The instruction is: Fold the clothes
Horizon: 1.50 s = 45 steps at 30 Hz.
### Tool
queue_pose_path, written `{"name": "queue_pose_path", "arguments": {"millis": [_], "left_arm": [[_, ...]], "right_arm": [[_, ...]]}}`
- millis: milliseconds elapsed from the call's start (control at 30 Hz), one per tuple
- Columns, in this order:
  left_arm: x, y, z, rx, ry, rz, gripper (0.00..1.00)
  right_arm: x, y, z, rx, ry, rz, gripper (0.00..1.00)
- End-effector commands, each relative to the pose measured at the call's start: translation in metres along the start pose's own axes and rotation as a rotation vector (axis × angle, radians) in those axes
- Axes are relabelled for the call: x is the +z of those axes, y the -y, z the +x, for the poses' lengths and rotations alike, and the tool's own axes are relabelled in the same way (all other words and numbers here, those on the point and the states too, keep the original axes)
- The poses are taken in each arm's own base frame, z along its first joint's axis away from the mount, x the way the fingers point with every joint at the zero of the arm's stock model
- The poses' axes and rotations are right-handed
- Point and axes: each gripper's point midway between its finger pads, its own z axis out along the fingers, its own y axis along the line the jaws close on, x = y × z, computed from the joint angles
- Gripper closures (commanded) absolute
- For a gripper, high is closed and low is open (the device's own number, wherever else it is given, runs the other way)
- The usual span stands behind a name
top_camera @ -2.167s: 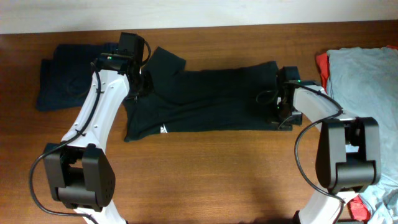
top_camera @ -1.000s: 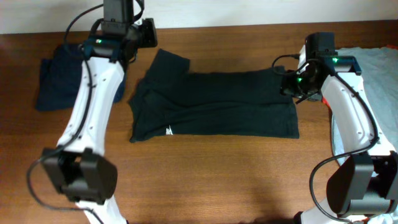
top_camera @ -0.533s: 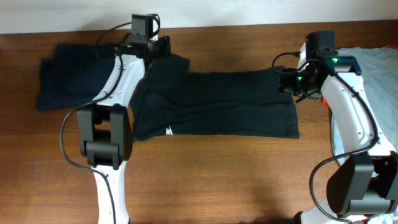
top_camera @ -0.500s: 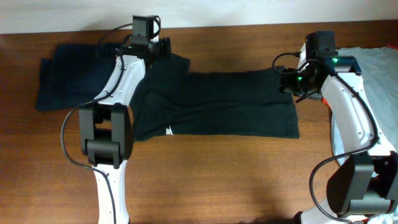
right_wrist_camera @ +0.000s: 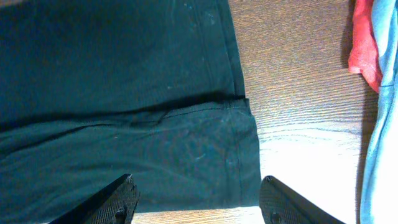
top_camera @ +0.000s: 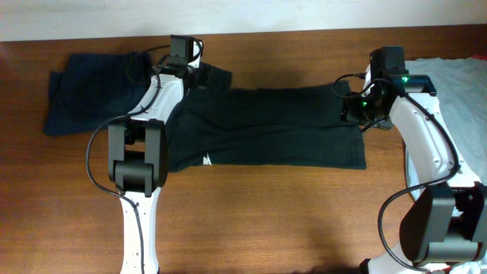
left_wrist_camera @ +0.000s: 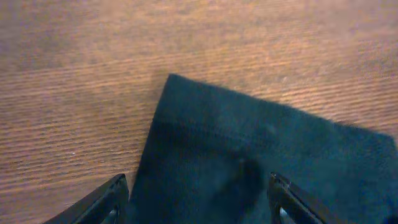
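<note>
The black T-shirt [top_camera: 266,125] lies flat across the middle of the wood-grained tabletop [top_camera: 266,221], a long band of soft matte knit with a small white mark [top_camera: 204,160] near its front-left edge. Over at the sleeve [left_wrist_camera: 261,162], the left pincer [left_wrist_camera: 198,190] hovers with jaws spread wide, holding nothing; the stitched sleeve hem runs straight to a squared corner. The right pincer [right_wrist_camera: 198,190] is spread wide too, gripping nothing, above the hem corner, where one layer overlaps another in a soft ridge. Near that end sit a rumpled red garment [right_wrist_camera: 364,37] and a light grey-blue garment [right_wrist_camera: 382,137]. A navy garment [top_camera: 87,91] lies folded at the far left
</note>
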Motion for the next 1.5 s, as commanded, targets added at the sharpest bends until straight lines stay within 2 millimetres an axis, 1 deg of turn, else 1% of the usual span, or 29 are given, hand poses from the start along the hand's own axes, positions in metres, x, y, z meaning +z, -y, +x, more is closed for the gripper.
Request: {"name": "queue_pose_path", "arguments": {"millis": [0, 100, 233, 333, 400, 433, 467, 600, 733, 767, 833, 867, 967, 1033, 1100, 1200, 1267, 1467], "left_arm": [[0.013, -0.004, 0.014, 0.042, -0.03, -0.021, 0.29], [0.013, -0.008, 0.016, 0.044, -0.037, -0.045, 0.3], [0.012, -0.008, 0.027, 0.054, -0.084, -0.044, 0.45], [0.012, -0.008, 0.032, 0.055, -0.105, -0.043, 0.49], [0.011, -0.008, 0.033, 0.054, -0.112, -0.044, 0.56], [0.01, -0.008, 0.035, 0.054, -0.119, -0.043, 0.61], [0.01, -0.008, 0.038, 0.054, -0.131, -0.043, 0.64], [0.009, -0.009, 0.047, 0.055, -0.168, -0.046, 0.64], [0.007, -0.016, 0.047, 0.058, -0.175, -0.087, 0.64], [0.006, -0.017, 0.045, 0.058, -0.174, -0.089, 0.68], [0.004, -0.017, 0.042, 0.058, -0.169, -0.089, 0.77], [0.004, -0.017, 0.04, 0.058, -0.166, -0.089, 0.79], [0.002, -0.016, 0.033, 0.057, -0.15, -0.089, 0.82], [0.0, -0.016, 0.028, 0.057, -0.138, -0.089, 0.82], [0.0, -0.016, 0.026, 0.056, -0.132, -0.089, 0.82], [0.0, -0.016, 0.025, 0.056, -0.131, -0.089, 0.82], [0.0, -0.016, 0.025, 0.056, -0.131, -0.088, 0.82], [0.0, -0.016, 0.025, 0.056, -0.131, -0.089, 0.81]], "right_arm": [[0.004, 0.001, 0.003, 0.002, -0.01, 0.017, 0.32], [0.004, 0.001, 0.003, 0.002, -0.01, 0.017, 0.32], [0.004, 0.001, 0.003, 0.002, -0.009, 0.018, 0.31], [0.004, 0.001, 0.003, 0.002, -0.008, 0.017, 0.31], [0.004, 0.001, 0.002, 0.002, -0.006, 0.017, 0.31], [0.004, 0.002, 0.002, 0.002, -0.006, 0.017, 0.31], [0.004, 0.002, 0.002, 0.002, -0.006, 0.018, 0.31], [0.004, 0.001, 0.002, 0.002, -0.006, 0.017, 0.31], [0.004, 0.002, 0.001, 0.001, 0.0, 0.017, 0.31], [0.004, 0.001, -0.001, -0.002, 0.005, 0.016, 0.33], [0.004, 0.0, -0.007, -0.033, 0.031, 0.01, 0.37], [0.003, -0.001, -0.01, -0.043, 0.045, 0.008, 0.39], [0.004, -0.004, -0.025, -0.063, 0.102, -0.001, 0.4], [0.007, -0.007, -0.041, -0.087, 0.16, -0.008, 0.38], [0.012, -0.009, -0.054, -0.086, 0.205, -0.016, 0.36], [0.027, -0.013, -0.072, -0.096, 0.259, -0.021, 0.35], [0.04, -0.013, -0.082, -0.104, 0.281, -0.018, 0.36], [0.089, -0.018, -0.11, -0.182, 0.363, -0.015, 0.36]]}}
